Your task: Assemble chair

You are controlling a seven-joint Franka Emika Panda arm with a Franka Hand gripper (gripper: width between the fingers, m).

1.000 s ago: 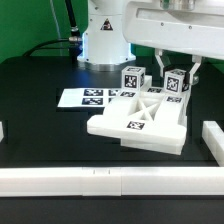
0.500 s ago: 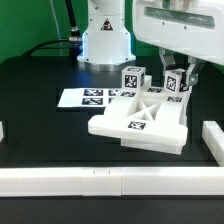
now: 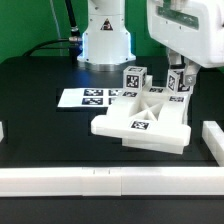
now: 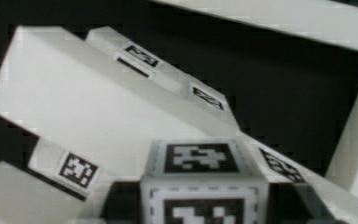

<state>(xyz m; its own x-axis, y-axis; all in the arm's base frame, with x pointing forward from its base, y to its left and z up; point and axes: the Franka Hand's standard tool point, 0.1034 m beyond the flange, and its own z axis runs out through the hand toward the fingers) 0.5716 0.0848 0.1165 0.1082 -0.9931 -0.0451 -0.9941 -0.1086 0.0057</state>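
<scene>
The jaws are pinched narrowly on a small cube-shaped block [image 3: 178, 82], which carries a black-and-white tag on its face and stands at the exterior view's right rear of the chair. The gripper [image 3: 179, 72] hangs straight down from the white arm [image 3: 186, 30] above it. A second tagged block stands apart from the first, toward the exterior view's left. Both blocks rise from the chair [image 3: 143, 122], a low white block with a crossed brace and a tag on its top, which rests on the black table [image 3: 40, 90]. Just behind it, on the exterior view's left, the marker board [image 3: 88, 98] lies flat. White border rails [image 3: 100, 182] run along the table's near edge. In the wrist view, a tagged block [image 4: 199, 185] is seen close up beside long white slabs [image 4: 105, 100].
</scene>
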